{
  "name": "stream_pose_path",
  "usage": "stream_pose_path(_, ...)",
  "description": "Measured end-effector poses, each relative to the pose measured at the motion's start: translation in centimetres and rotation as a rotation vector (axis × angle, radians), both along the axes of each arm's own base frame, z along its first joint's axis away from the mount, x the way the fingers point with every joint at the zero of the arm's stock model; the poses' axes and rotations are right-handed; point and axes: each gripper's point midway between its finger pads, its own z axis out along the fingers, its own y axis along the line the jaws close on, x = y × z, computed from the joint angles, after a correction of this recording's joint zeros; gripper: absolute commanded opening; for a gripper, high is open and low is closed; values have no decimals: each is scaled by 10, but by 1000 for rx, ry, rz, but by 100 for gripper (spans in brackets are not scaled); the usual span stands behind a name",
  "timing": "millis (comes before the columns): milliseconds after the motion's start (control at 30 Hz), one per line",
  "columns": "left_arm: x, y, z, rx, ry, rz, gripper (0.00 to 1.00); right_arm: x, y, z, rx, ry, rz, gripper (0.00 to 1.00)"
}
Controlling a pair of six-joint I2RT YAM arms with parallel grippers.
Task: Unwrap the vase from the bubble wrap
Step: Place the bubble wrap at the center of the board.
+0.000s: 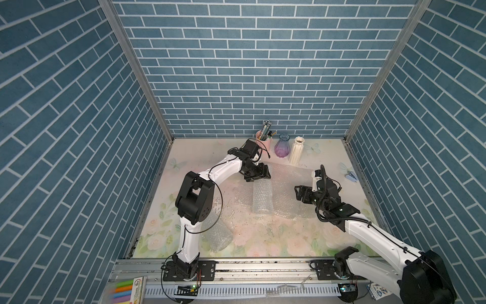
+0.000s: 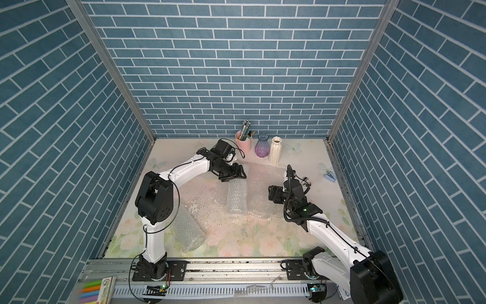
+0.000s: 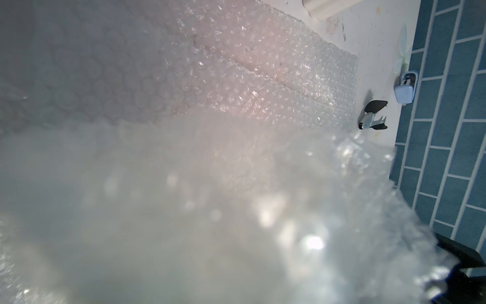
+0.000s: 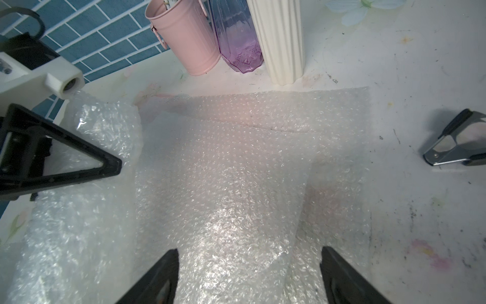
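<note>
Right wrist view showed the right tool (image 4: 249, 251) spread; the bubble wrap roll (image 4: 73, 223) lay left, near-to-far, by the left tool (image 1: 259, 175), grip unclear.

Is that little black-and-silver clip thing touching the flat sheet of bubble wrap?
Apart. The right wrist view shows bare table between the staple remover and the edge of the flat bubble wrap.

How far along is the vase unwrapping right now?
Done: part of the centre roll's sheet is spread flat. In hand: the left tool is at the far end of the centre roll; the right tool hovers open. Left: the rest of that roll and a second roll near the front, both rolled up.
</note>
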Motion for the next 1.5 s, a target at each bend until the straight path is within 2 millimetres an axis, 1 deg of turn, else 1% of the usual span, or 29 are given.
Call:
stream_pose_path(133,13,-7,0,19,-2,-22,68,-1,-1,-6,-2,15,3,85)
stream_pose_path(267,27,-13,7,39,-26,-55,69,0,3,-10,4,28,19,85)
stream_pose_path(367,33,-15,8,51,-30,-73,69,0,6,-14,6,40,31,85)
stream_pose_path(433,34,-16,4,60,-21,-79,70,0,7,-17,6,50,37,85)
stream_pose_path(600,27,-11,-15,93,33,-90,75,-1,10,-24,6,72,50,85)
stream_pose_path(767,20,-3,-32,108,86,-77,86,-1,12,-27,8,84,60,85)
stream_pose_path(933,22,4,-44,85,120,-38,99,0,14,-27,5,89,69,87)
stream_pose_path(1033,25,9,-47,59,133,-15,100,2,15,-24,8,85,70,87)
stream_pose_path(1100,26,12,-42,40,125,-2,100,3,16,-23,10,84,72,87)
stream_pose_path(1167,28,14,-31,23,104,4,100,6,18,-21,11,86,74,86)
stream_pose_path(1300,29,19,1,-25,35,14,100,11,22,-16,17,86,79,83)
stream_pose_path(1400,21,23,18,-61,6,17,99,13,25,-14,26,86,82,81)
stream_pose_path(1500,13,28,24,-81,-5,25,97,13,30,-15,31,93,91,79)
